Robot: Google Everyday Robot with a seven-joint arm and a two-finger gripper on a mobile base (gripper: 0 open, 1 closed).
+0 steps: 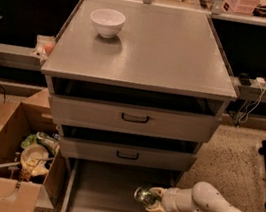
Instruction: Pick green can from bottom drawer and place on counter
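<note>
**Can held, worktop high above**

My pincer is closed on the green can; the can lies sideways, silver end pointing left, long axis in line with my arm; it hangs over the right side of the bottom drawer; the worktop lies well above, past two jutting drawer fronts.
</note>
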